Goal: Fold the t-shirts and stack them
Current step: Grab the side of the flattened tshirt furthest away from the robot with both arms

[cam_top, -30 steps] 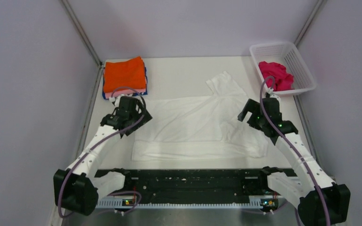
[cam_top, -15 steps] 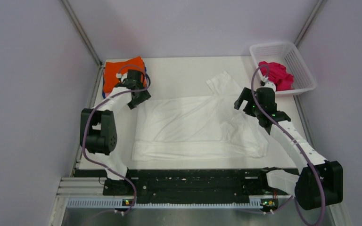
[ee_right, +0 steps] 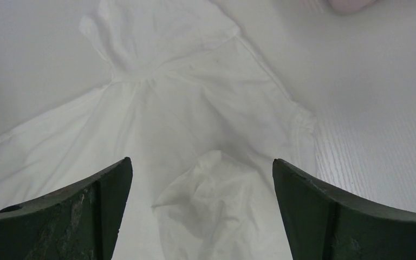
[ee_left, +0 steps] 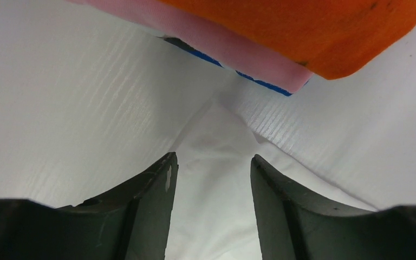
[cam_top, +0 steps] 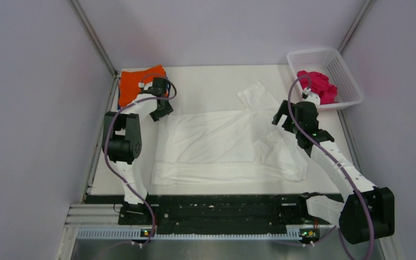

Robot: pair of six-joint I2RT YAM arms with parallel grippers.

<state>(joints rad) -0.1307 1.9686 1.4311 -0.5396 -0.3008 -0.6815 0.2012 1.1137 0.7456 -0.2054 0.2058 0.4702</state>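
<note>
So left gripper (ee_left: 212,158) moved to the far-left corner of the white t-shirt (cam_top: 222,143), jaws narrowing but still apart; right gripper (ee_right: 201,161) wide open above it.

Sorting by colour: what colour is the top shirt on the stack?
The top shirt is orange; left wrist view shows it best.

Item one: left arm (cam_top: 120,135) stood folded at the elbow, reaching far-left; left end effector (cam_top: 158,115) pointed down, its fingers (ee_left: 146,211) narrowly parted. Item two: right arm (cam_top: 336,162) stretched forward; right end effector (cam_top: 281,124) tilted down, its fingers (ee_right: 76,216) spread wide.
</note>
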